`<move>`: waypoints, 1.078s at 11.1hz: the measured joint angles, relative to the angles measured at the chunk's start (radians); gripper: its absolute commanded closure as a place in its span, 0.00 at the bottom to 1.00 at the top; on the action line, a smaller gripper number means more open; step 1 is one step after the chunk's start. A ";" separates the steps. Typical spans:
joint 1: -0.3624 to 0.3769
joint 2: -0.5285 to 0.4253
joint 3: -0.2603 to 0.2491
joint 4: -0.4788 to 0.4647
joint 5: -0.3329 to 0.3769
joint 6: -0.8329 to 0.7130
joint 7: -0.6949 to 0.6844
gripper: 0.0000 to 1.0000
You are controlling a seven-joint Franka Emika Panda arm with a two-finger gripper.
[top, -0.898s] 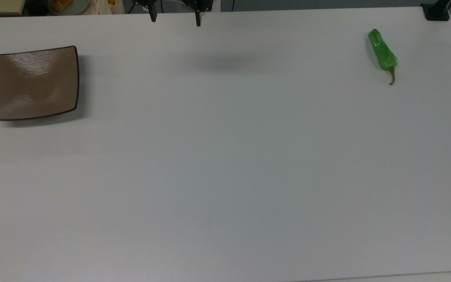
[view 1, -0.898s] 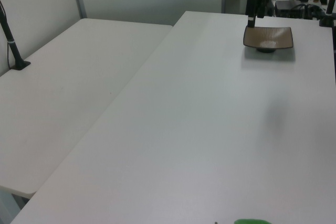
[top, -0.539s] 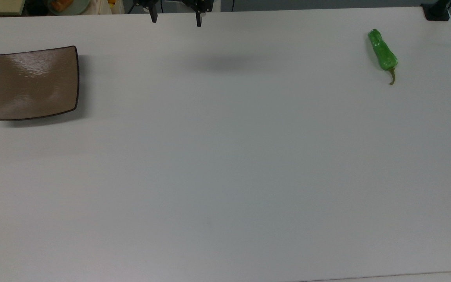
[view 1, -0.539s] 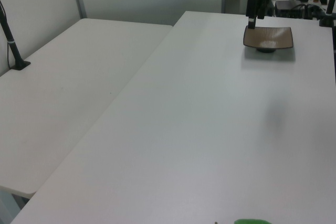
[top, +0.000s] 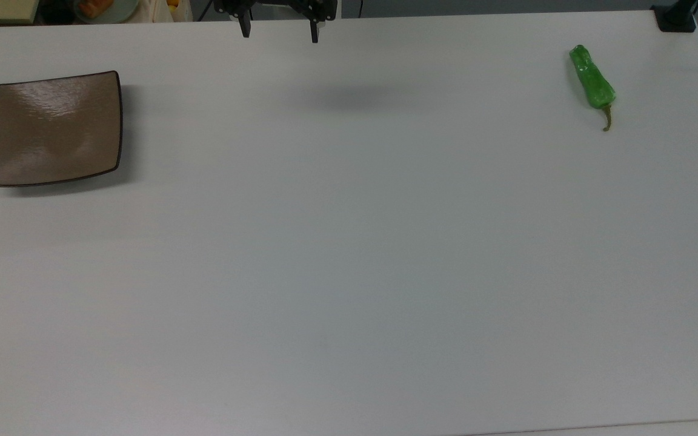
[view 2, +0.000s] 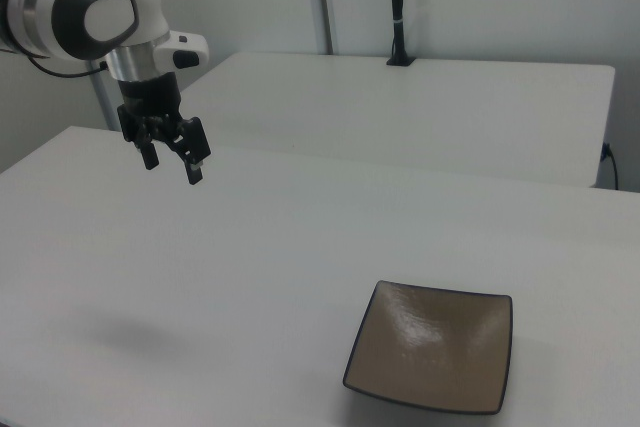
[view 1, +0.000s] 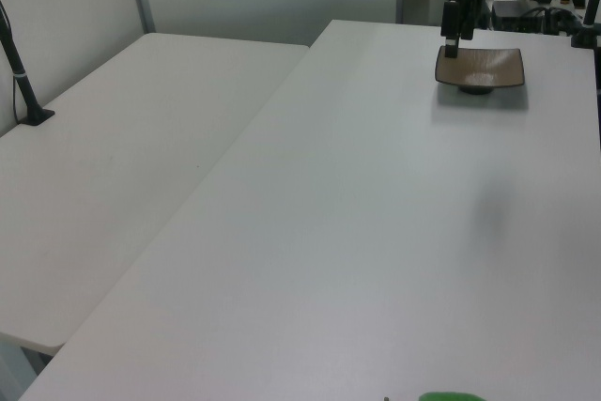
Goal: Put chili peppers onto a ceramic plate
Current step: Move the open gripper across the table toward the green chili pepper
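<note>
Still apart: one pepper, one plate, one empty claw

Counting up, I see one green pepper (top: pixel 591 80), one brown square plate (top: pixel 55 128) and one robot arm (view 2: pixel 85 9) over a long white table (top: pixel 349 254). A second white table (view 1: pixel 113 166) stands alongside it.

The claw (top: pixel 280 30) hangs in the air above the table's far edge in the top view, its two black fingers (top: pixel 244 28) spread wide with nothing between them. In the right view the claw (view 2: pixel 171 164) is clear of the tabletop, touching nothing, with its faint shadow on the surface below.

The pepper lies flat on the table near the top view's right end, stem pointing toward the near edge, well apart from the claw. The plate sits at the top view's left end, bare, and also well apart from the claw. The claw hovers between the two, somewhat nearer the plate.
</note>
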 measured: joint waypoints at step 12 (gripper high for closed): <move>0.022 0.014 0.080 -0.029 0.018 0.099 0.022 0.00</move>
